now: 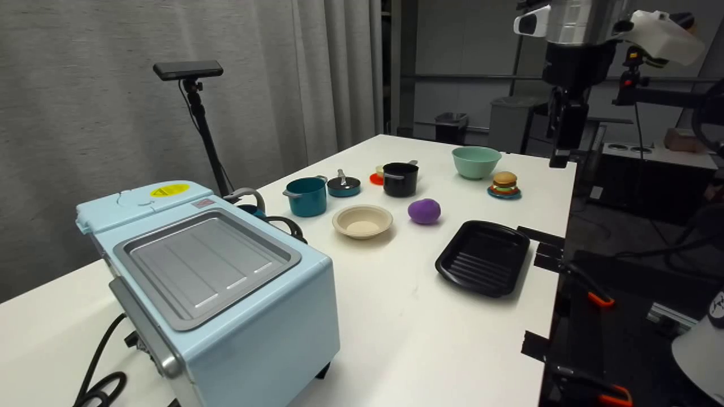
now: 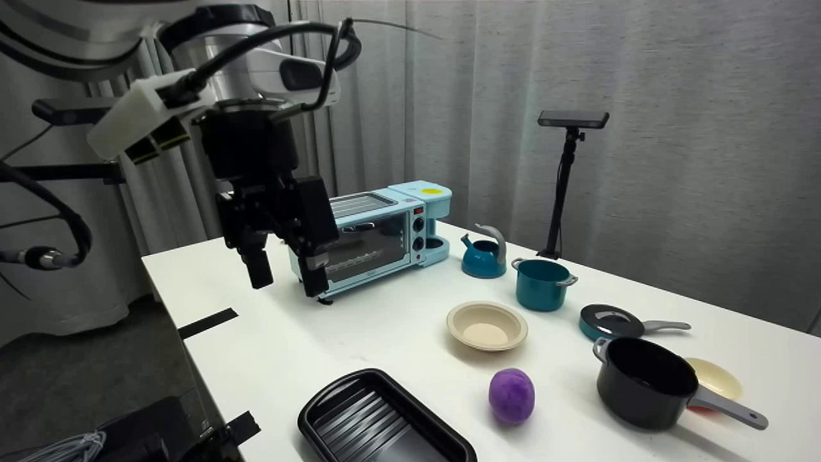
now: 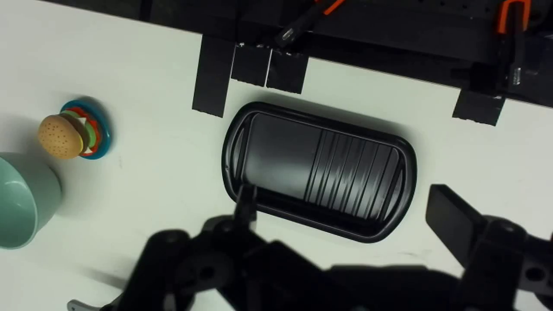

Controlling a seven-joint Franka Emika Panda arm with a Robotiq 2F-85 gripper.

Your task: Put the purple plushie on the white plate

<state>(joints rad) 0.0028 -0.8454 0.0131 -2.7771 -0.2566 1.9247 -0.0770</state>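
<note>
The purple plushie [image 1: 424,211] is a small, dark purple ball lying on the white table. The white plate [image 1: 362,221], a cream dish with a raised rim, stands beside it, a small gap apart, with nothing in it. An exterior view also shows the plushie [image 2: 511,396] and the plate [image 2: 487,326]. Both are out of the wrist view. My gripper [image 2: 288,282] hangs well above the table, away from both. In the wrist view its fingers [image 3: 343,194] are wide apart with nothing between them, and the black tray shows below.
The black ridged tray [image 1: 484,258] lies near the plushie. A burger toy [image 1: 504,185], teal bowl [image 1: 476,162], black pot [image 1: 400,179], blue pot [image 1: 306,196] and lidded pan [image 1: 344,185] stand around. A light blue toaster oven [image 2: 378,231] and a kettle [image 2: 484,256] are also there.
</note>
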